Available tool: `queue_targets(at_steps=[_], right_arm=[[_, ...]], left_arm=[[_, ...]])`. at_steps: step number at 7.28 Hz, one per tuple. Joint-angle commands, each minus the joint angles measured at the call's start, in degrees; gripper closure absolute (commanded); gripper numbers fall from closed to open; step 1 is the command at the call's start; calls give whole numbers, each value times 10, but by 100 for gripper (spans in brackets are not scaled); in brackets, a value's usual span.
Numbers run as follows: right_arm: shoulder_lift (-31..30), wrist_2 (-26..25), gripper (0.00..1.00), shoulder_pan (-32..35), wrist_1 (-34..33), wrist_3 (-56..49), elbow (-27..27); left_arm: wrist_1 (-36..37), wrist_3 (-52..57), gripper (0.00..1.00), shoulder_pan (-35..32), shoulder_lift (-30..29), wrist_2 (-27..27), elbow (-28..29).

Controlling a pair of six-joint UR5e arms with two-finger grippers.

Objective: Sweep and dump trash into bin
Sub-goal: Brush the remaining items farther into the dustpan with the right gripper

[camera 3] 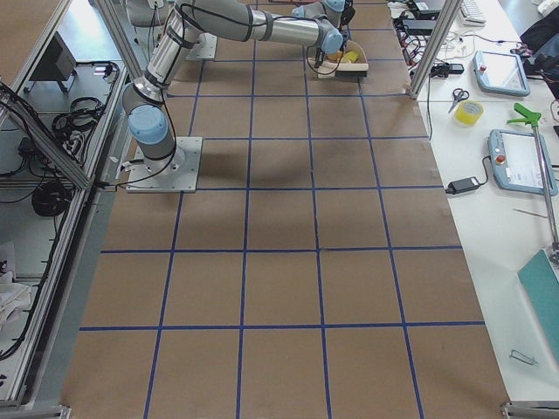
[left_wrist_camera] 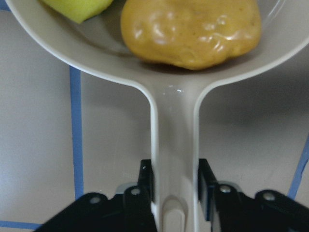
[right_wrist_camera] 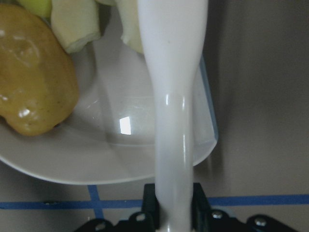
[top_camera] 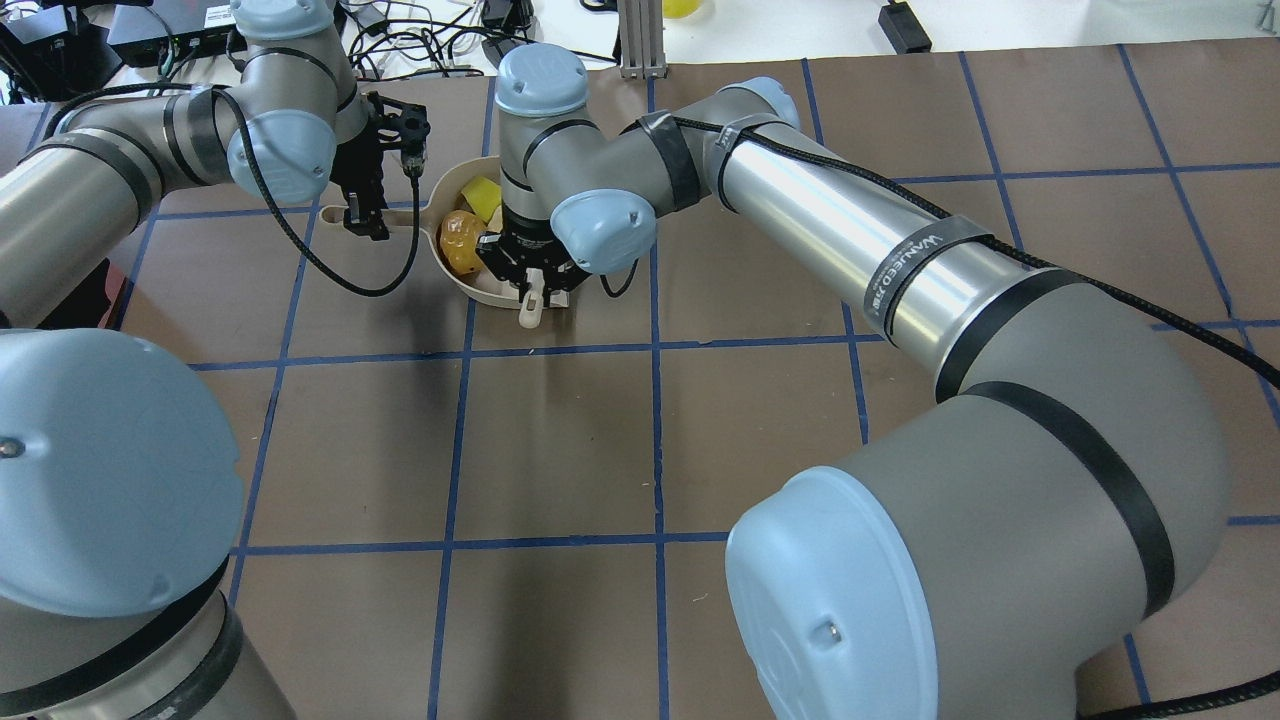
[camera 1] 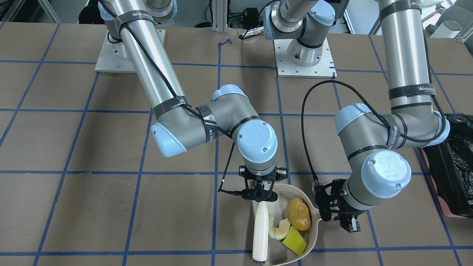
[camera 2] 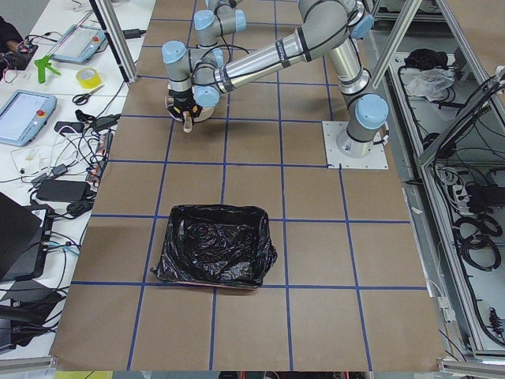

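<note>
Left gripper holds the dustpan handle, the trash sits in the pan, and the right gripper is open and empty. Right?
No: the right gripper is shut on the white brush, as the right wrist view shows. The left gripper does hold the dustpan handle, with the trash in the pan.

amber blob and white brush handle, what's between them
One pale curved piece lies between the amber blob and the brush handle, seen in the front-facing view.

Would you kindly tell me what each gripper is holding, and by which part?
The left gripper is shut on the dustpan, at the end of its handle. The right gripper is shut on the white brush, near its handle's end.
</note>
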Motion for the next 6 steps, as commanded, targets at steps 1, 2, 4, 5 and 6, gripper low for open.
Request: queue_targets(at_steps=[1, 2, 4, 5, 6], right_arm=[[-7, 0, 100, -1, 17, -12, -6], [-22, -1, 100, -19, 30, -27, -5], [-52, -9, 100, -51, 95, -69, -4], [-67, -32, 100, -70, 127, -84, -3], [-86, -36, 100, -96, 164, -112, -3]], left_arm=[[0, 0, 99, 0, 1, 0, 0], [0, 0, 99, 0, 2, 0, 0], [0, 0, 99, 0, 2, -2, 0], [0, 0, 99, 0, 2, -2, -1], [0, -2, 99, -3, 2, 0, 0]])
